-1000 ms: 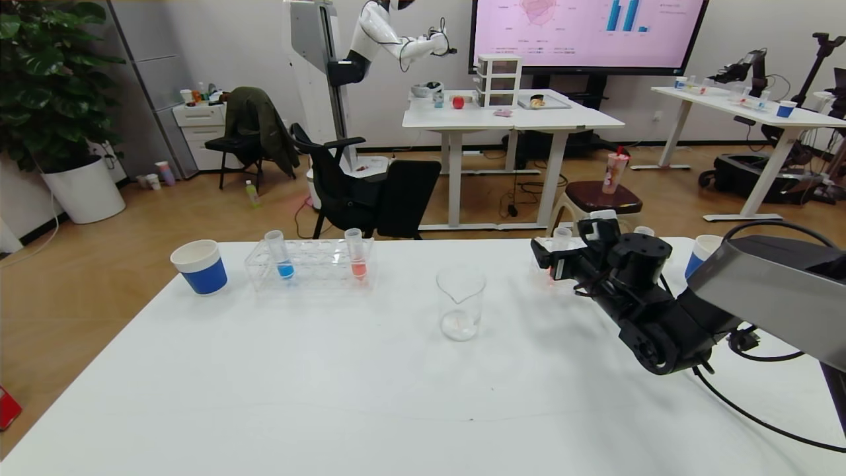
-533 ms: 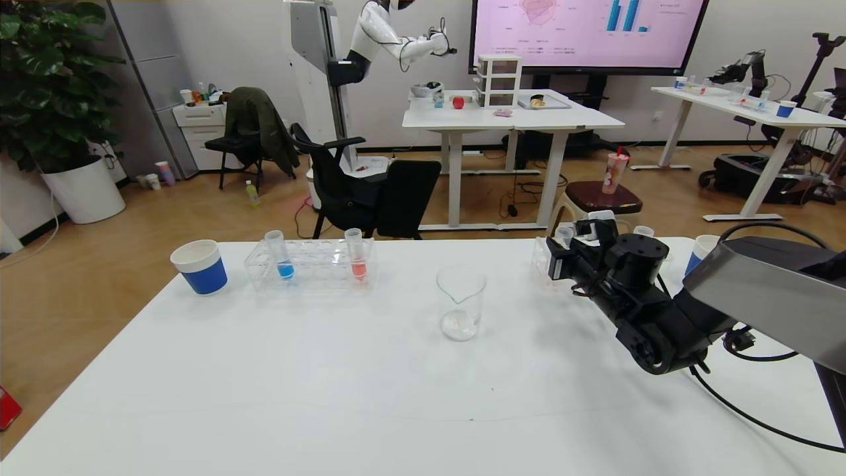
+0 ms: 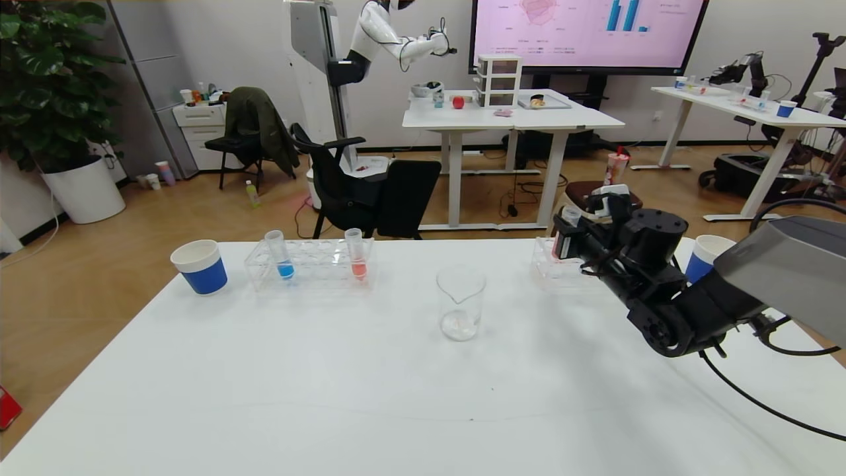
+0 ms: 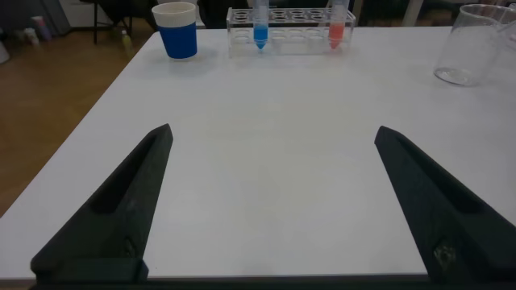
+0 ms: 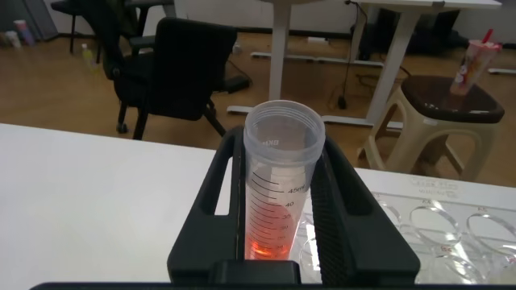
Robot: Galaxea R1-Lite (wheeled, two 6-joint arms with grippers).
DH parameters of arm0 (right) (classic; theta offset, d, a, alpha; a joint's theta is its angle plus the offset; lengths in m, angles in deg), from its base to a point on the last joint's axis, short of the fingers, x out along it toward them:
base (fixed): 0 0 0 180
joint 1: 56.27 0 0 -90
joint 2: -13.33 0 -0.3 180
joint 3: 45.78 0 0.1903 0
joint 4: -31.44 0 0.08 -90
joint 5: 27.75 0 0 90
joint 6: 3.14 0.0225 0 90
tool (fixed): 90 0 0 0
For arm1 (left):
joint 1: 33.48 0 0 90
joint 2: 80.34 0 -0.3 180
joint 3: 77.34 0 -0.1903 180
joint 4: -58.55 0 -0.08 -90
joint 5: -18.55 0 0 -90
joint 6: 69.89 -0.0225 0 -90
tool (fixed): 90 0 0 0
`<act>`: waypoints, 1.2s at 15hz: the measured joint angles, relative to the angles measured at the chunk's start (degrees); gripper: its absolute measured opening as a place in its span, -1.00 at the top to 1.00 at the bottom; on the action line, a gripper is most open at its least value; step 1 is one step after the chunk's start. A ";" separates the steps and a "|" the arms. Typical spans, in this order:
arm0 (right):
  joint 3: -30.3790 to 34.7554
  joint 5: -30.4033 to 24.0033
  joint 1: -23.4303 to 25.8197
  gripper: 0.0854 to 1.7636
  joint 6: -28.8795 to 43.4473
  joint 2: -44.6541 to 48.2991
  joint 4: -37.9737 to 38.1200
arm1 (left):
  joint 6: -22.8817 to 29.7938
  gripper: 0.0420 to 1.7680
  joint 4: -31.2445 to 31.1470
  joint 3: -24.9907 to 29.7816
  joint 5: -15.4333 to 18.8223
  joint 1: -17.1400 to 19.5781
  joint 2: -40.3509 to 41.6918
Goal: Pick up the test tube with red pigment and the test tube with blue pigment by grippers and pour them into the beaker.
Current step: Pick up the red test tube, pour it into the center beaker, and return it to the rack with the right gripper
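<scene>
My right gripper (image 3: 567,242) is shut on the test tube with red pigment (image 3: 570,215) and holds it upright above the right clear rack (image 3: 550,271). In the right wrist view the tube (image 5: 278,185) sits between both fingers (image 5: 224,185) of that gripper (image 5: 282,153), with orange-red liquid at its bottom. The test tube with blue pigment (image 3: 283,254) stands in the left rack (image 3: 310,264), next to a paler salmon-red tube (image 3: 357,254). The empty beaker (image 3: 461,304) stands mid-table. My left gripper (image 4: 272,133) is open over bare table, out of the head view.
A blue-banded cup (image 3: 200,266) stands left of the left rack, another (image 3: 704,256) behind my right arm. The left wrist view shows the cup (image 4: 177,30), the blue tube (image 4: 260,24), the salmon tube (image 4: 338,24) and the beaker (image 4: 476,44) far ahead.
My right gripper has risen with the red tube, lifting it out of the right rack and slightly to the right. The left side has not changed.
</scene>
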 joint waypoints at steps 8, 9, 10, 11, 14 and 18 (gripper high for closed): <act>-3.69 -7.05 -2.50 0.52 -2.99 7.89 5.85 | 0.00 -0.98 0.00 0.00 -0.02 0.00 0.00; -3.85 -9.86 -3.08 0.52 -6.27 7.91 5.55 | 0.00 -0.98 0.00 0.00 0.00 0.00 0.00; -3.99 -13.74 -3.72 0.52 -10.00 7.88 4.72 | 0.02 -0.98 -0.02 0.00 0.00 0.00 0.00; -4.10 -18.40 -4.33 0.52 -13.39 7.77 3.29 | 0.00 -0.98 0.00 0.00 0.00 0.00 0.00; -4.60 -28.84 -5.01 0.52 -25.45 6.83 0.23 | 0.00 -0.98 -0.02 0.00 0.00 0.00 0.00; -3.66 -36.93 -4.99 0.52 -35.88 3.77 -6.95 | 0.02 -0.98 -0.02 0.00 -0.02 0.00 0.00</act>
